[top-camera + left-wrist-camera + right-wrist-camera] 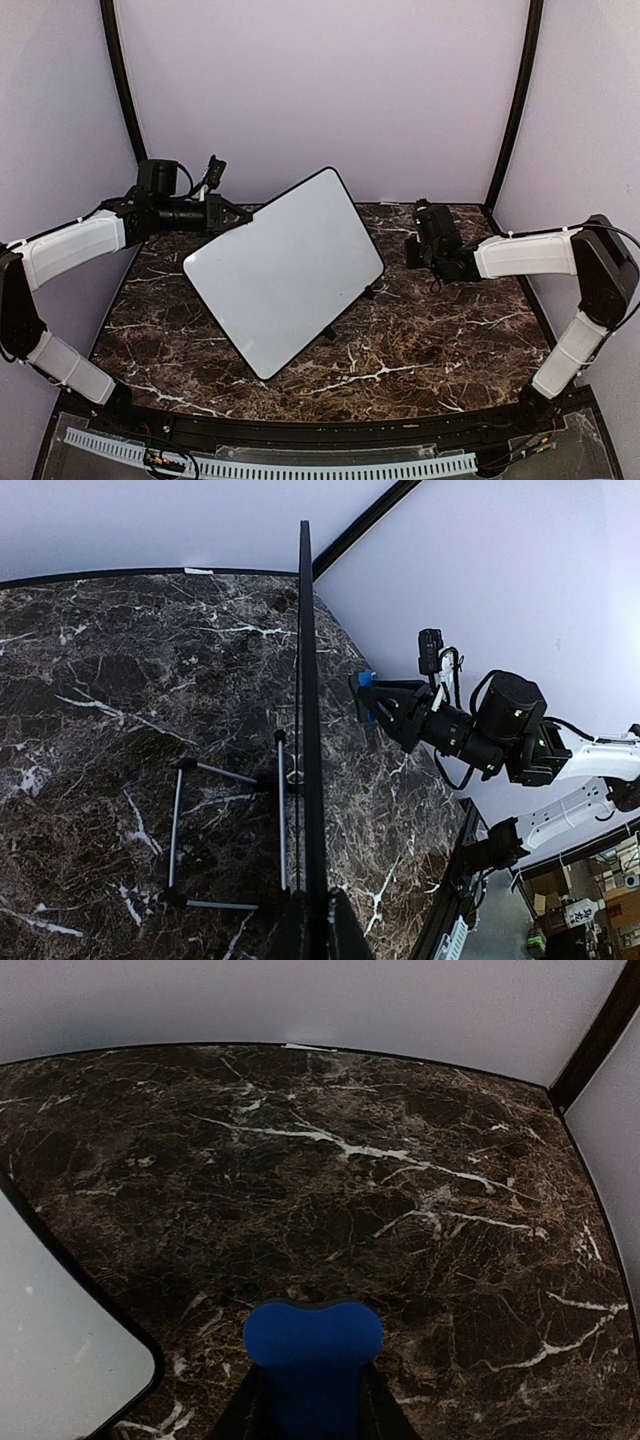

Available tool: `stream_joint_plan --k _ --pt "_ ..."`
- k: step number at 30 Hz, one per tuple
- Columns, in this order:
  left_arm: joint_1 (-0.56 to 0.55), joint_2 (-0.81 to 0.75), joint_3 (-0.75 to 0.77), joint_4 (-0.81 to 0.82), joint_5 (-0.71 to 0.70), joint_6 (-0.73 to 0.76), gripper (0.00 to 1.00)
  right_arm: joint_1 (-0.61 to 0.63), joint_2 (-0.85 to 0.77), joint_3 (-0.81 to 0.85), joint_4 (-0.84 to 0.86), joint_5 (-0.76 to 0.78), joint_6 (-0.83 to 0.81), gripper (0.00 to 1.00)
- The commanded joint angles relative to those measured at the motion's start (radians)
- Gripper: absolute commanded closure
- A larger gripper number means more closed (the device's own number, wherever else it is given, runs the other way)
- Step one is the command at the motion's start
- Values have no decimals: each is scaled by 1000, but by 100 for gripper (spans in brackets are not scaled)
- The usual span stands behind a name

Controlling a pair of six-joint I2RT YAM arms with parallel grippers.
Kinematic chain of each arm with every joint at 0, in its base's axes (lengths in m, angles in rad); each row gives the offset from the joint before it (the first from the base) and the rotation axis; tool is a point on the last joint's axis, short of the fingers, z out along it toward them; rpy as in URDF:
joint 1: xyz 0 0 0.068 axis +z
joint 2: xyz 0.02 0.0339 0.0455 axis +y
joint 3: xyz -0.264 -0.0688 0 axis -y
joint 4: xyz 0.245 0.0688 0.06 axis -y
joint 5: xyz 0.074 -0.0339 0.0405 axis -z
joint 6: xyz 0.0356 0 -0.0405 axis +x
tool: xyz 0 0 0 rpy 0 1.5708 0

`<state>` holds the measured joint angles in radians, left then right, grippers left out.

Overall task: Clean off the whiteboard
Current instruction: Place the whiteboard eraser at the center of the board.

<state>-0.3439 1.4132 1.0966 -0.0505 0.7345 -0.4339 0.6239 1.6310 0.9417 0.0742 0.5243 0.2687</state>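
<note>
From above, the blue eraser block point(312, 1345) is hidden behind the dark body of the right gripper point(411, 248). The left gripper point(238, 215) is hard to separate from the black rim it meets. The left wrist camera sees the large flat white whiteboard with rounded corners point(285, 270) only edge-on, as a thin black line, so its face is hidden there. The right wrist view catches only one rounded corner of it at the lower left, and the fingers there are cut off by the frame's bottom edge.

The whiteboard stands tilted on the dark brown marble-patterned table point(430, 340), left of centre. A stand of grey rods with black joints is behind it, and the top view shows only its small feet. The left gripper is clamped on the board's upper left rim. The right gripper is well apart from the board on its right, with the eraser between its fingers. From above the board's face looks plain white.
</note>
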Motion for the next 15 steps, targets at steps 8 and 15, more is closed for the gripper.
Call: stream_joint_plan --k 8,15 --pt "7 28 74 9 17 -7 100 -126 110 -14 -35 -128 140 73" --pt "7 31 100 -11 -7 -12 100 -149 128 1 -42 -165 152 70"
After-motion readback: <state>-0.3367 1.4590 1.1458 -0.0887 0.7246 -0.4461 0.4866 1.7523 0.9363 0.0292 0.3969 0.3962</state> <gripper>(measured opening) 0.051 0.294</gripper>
